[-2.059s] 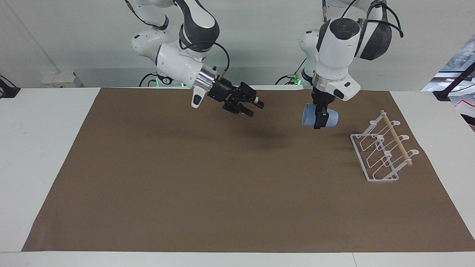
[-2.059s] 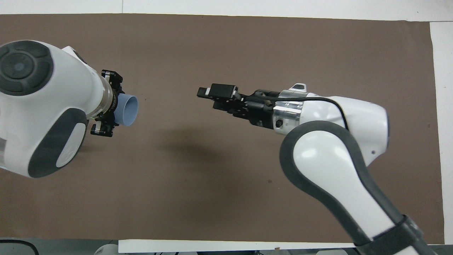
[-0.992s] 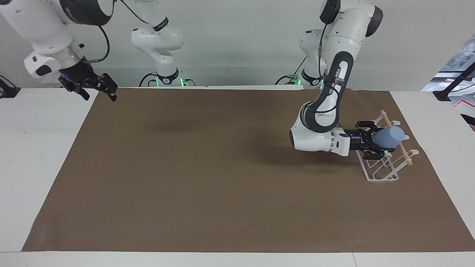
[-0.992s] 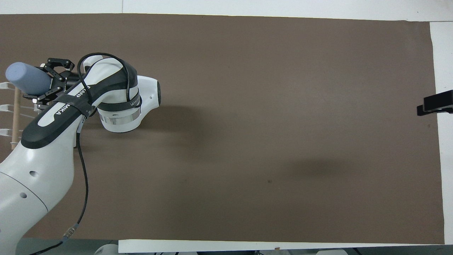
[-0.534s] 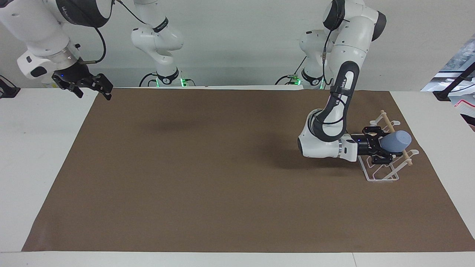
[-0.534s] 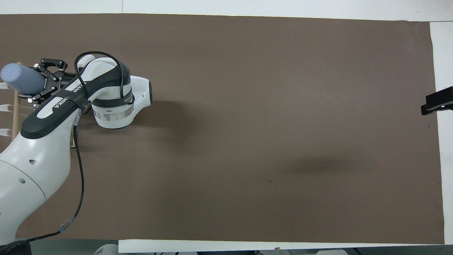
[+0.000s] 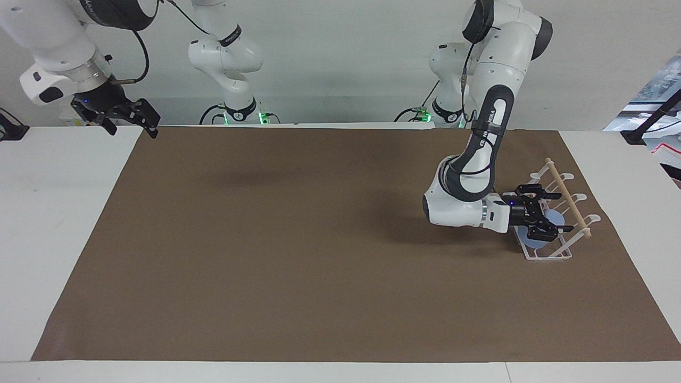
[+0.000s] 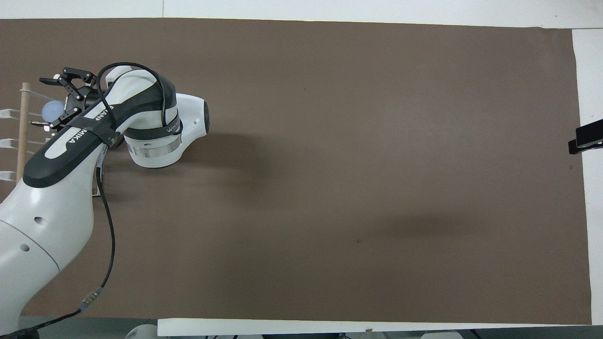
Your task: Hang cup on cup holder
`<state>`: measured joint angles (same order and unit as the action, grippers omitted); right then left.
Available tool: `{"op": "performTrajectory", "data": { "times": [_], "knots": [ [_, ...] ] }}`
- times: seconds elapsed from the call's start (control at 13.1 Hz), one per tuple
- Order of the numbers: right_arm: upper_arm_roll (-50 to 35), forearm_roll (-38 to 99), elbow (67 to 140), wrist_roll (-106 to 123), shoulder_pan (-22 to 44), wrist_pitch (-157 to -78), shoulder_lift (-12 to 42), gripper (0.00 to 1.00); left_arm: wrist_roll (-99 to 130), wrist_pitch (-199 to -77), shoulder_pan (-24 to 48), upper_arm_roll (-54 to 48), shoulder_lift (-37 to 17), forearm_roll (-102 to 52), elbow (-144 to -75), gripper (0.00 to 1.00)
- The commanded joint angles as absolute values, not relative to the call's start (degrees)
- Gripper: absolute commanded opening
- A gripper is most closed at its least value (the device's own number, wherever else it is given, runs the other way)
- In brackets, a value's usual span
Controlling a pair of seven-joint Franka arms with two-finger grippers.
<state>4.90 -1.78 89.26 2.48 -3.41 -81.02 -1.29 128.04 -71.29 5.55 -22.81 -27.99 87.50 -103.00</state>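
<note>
One risk noted: my left gripper [image 7: 556, 217] is standing spread wide with nothing clasped, the cup [image 7: 541, 230] lying below its fingers, low in the cup holder [image 7: 570, 198], so withdrawing crookedly could be snagging and unseating it.

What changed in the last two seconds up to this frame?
The left gripper carried the cup from mid-air to the cup holder, opened and let go; the cup dropped low in the rack. The right gripper withdrew to its own end of the table, open. The holder stayed put.
</note>
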Motion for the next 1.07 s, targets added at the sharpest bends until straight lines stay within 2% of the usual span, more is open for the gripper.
{"op": "performTrajectory", "data": {
  "times": [0.0,0.23,0.38,0.69,0.99],
  "knots": [
    [4.6,-2.1,89.9,2.4,-4.6,-80.4,-1.8,1.00,119.6,-77.0,5.1,-23.8,-20.0,77.5,-104.4,0.98],
    [4.7,-1.9,90.5,2.5,-4.3,-80.4,-2.2,1.00,107.8,-88.7,3.3,-23.6,-9.3,64.6,-111.3,0.99],
    [4.7,-1.9,90.5,2.5,-3.9,-80.4,-2.3,1.00,100.7,-93.8,1.2,-23.5,-6.3,55.7,-111.6,0.99],
    [4.7,-1.9,90.6,2.5,-4.1,-80.4,-2.3,1.00,84.5,-99.8,0.9,-20.3,-5.2,41.0,-111.1,0.99],
    [4.7,-1.9,90.5,2.5,-4.0,-80.4,-2.3,1.00,68.9,-102.7,0.8,-18.1,-1.4,25.5,-111.2,0.99]
  ]
}}
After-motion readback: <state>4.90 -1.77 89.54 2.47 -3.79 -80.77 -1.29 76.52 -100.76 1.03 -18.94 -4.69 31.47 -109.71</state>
